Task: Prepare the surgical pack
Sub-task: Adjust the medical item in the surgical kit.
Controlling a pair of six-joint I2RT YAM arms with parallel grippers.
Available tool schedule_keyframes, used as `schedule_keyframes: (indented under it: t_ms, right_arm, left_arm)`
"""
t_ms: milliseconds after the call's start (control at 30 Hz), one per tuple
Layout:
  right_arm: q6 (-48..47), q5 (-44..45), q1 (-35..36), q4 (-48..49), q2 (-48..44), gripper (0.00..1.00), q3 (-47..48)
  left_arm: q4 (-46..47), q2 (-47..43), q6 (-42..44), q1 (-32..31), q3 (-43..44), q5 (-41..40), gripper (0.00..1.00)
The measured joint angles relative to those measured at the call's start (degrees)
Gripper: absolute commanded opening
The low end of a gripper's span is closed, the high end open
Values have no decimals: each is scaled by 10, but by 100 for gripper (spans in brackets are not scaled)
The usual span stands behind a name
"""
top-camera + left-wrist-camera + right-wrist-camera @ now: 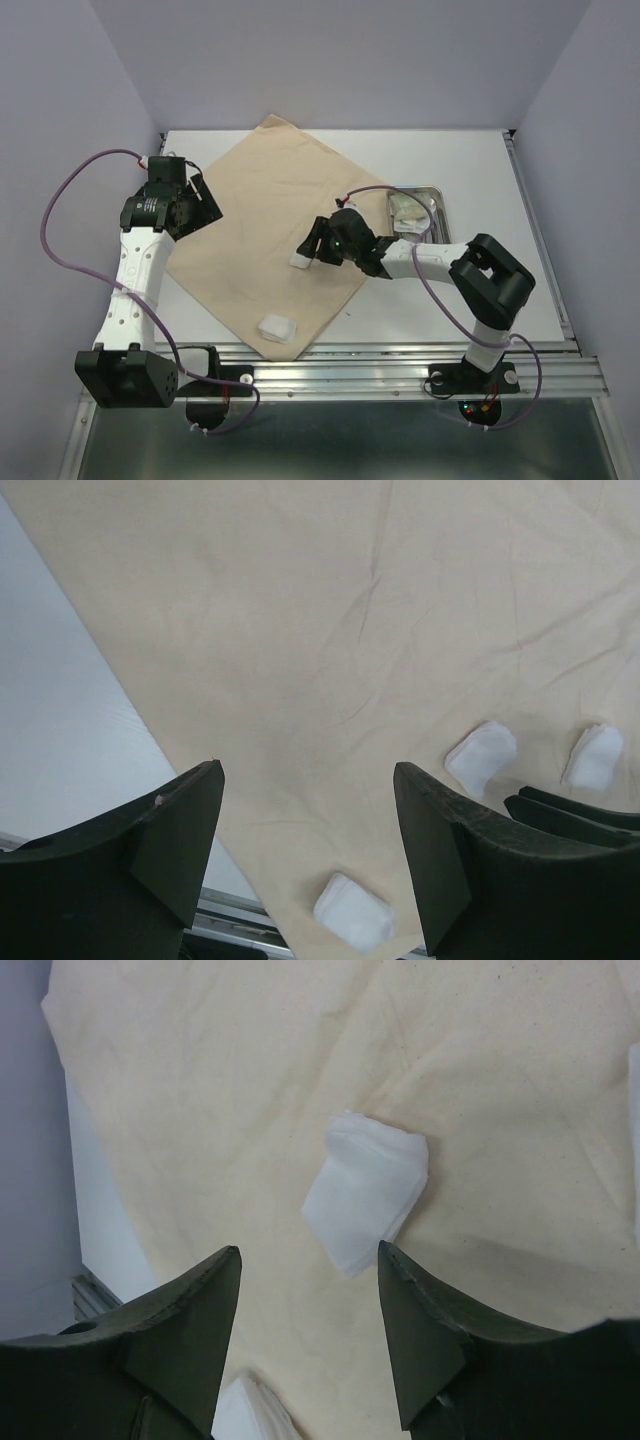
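The right hand (pixel 308 1250) is hovering over the middle of the cloth sheet (pixel 260 190), its fingers (pixel 190 1320) spread and pinching nothing. A gauze pad (pixel 365 1200) is lying on the cloth just ahead of them. Another pad (pixel 277 326) is resting by the cloth's near corner. The left hand (pixel 308 772) is hanging spread over the cloth's left edge. The steel tray (pixel 443 210) is sitting just off the cloth's right corner.

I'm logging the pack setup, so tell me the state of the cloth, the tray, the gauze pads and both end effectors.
Cloth: spread flat on the table, lightly creased.
Tray: on the table right of the cloth, with pale items inside that are unclear.
Pads: three, folded, lying loose on the cloth.
Left end effector: open, empty.
Right end effector: open, empty.
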Motion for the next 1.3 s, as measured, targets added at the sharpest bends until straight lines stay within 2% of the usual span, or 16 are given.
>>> schedule_keyframes:
  t_ms: [1300]
  right_arm:
    - [112, -11, -1, 38, 86, 65, 15]
  left_arm:
    - [0, 0, 7, 0, -1, 0, 80]
